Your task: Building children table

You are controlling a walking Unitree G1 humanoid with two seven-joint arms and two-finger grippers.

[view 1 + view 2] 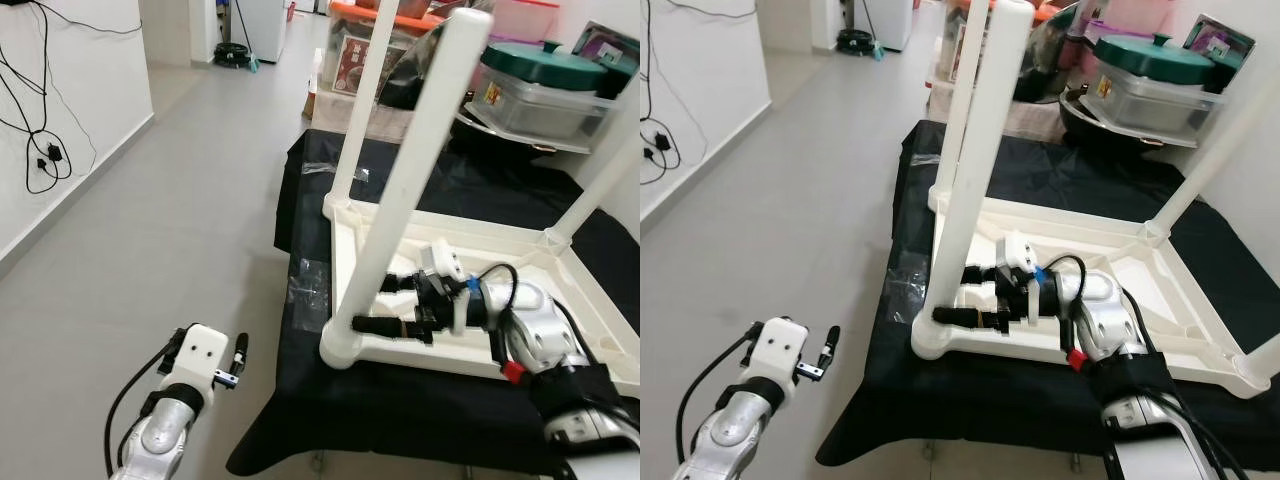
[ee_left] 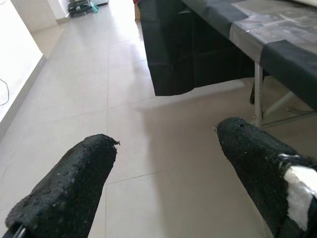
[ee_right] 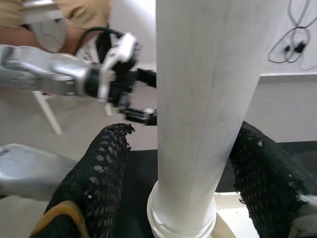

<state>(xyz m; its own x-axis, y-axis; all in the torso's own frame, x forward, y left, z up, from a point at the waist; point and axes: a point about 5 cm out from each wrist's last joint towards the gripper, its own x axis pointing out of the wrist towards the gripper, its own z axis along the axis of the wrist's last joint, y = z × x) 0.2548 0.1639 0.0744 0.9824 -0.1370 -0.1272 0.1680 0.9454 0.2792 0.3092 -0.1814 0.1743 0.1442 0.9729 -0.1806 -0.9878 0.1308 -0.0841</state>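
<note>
A white children's table (image 1: 452, 357) lies upside down on a black-covered bench (image 1: 400, 412), its round white legs pointing up. My right gripper (image 1: 386, 303) is at the foot of the near-left leg (image 1: 420, 150). It is open, with one black finger on each side of the leg (image 3: 198, 99), close to it. My left gripper (image 1: 236, 364) hangs low over the grey floor, left of the bench. It is open and holds nothing (image 2: 166, 163).
Plastic storage boxes, one with a green lid (image 1: 540, 75), crowd the back right. Two more legs (image 1: 365, 90) (image 1: 600, 180) rise from the far corners. Clear wrap (image 1: 305, 290) lies on the bench edge. Cables (image 1: 40, 150) hang on the left wall.
</note>
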